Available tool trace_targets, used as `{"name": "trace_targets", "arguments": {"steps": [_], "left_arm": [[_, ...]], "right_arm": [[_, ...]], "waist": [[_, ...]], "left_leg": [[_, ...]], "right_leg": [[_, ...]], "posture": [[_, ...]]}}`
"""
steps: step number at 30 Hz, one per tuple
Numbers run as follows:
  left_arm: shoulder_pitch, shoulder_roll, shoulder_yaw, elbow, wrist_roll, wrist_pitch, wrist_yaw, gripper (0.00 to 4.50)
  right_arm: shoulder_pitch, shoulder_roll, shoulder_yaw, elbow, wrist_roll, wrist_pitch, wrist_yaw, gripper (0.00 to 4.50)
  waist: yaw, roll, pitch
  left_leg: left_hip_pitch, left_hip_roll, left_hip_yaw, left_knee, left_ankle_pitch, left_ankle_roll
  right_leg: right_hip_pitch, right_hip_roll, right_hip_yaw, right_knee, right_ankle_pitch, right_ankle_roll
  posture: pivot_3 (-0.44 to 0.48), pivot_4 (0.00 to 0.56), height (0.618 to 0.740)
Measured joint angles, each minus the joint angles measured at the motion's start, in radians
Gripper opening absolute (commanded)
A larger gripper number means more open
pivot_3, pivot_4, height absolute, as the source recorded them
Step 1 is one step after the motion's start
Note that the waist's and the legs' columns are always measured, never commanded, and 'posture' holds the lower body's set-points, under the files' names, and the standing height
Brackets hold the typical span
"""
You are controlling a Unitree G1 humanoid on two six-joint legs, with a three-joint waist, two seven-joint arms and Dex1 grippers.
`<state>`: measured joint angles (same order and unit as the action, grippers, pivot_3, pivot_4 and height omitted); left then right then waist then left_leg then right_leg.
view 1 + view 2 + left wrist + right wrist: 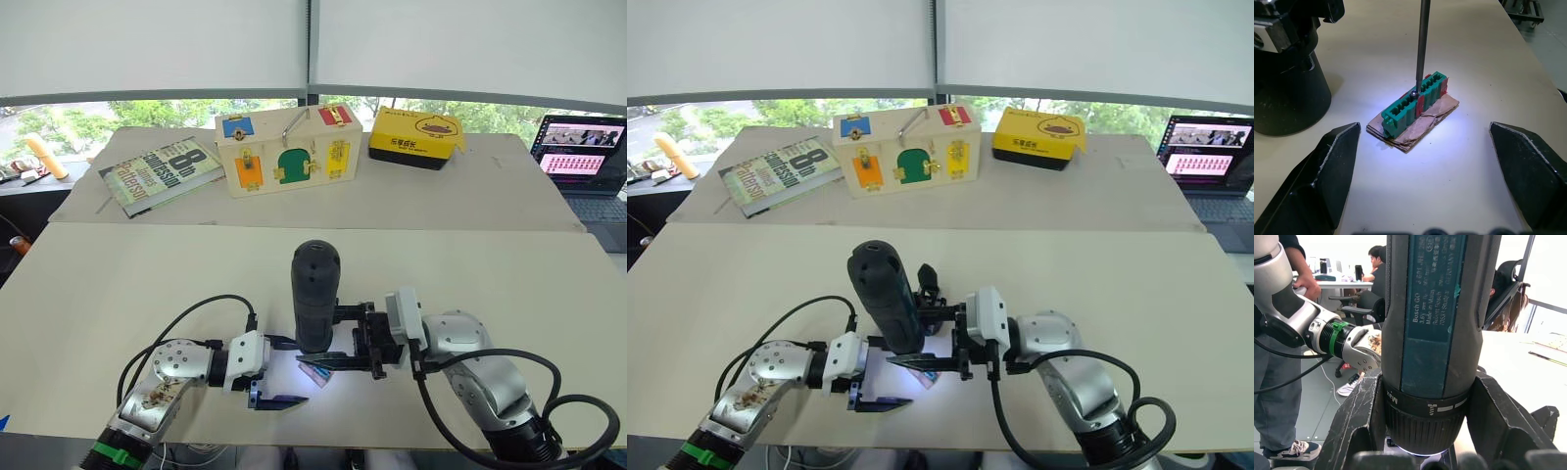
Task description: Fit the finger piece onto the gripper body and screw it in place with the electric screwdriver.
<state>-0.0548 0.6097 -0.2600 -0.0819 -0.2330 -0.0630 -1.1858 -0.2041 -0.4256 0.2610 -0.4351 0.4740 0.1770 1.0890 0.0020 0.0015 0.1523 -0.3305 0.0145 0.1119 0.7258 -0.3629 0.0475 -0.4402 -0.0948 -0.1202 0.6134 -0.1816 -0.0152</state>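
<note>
Right end effector clamps electric screwdriver; left end effector wide; bit on screw may cam out if tilted.

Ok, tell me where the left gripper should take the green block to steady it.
Pinch the green block by its two long sides, low, at the end nearest the left gripper, coming in level along the table. Its open fingers flank it, and the screwdriver bit stands on a top screw.
</note>
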Motion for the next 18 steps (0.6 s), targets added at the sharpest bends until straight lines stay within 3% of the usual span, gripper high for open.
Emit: {"name": "trace_targets", "arguments": {"steps": [18], "left_arm": [[-0.007, -0.011, -0.002, 0.019, 0.001, -0.006, 0.0, 4.47]], "right_arm": [[0.0, -0.01, 0.0, 0.011, -0.011, -0.017, 0.0, 1.9]], "waist": [[0.008, 0.0, 0.0]], "left_leg": [[0.001, 0.0, 0.0, 0.0, 0.0, 0.0]], "right_leg": [[0.001, 0.0, 0.0, 0.0, 0.0, 0.0]], "posture": [[0.0, 0.15, 0.74]]}}
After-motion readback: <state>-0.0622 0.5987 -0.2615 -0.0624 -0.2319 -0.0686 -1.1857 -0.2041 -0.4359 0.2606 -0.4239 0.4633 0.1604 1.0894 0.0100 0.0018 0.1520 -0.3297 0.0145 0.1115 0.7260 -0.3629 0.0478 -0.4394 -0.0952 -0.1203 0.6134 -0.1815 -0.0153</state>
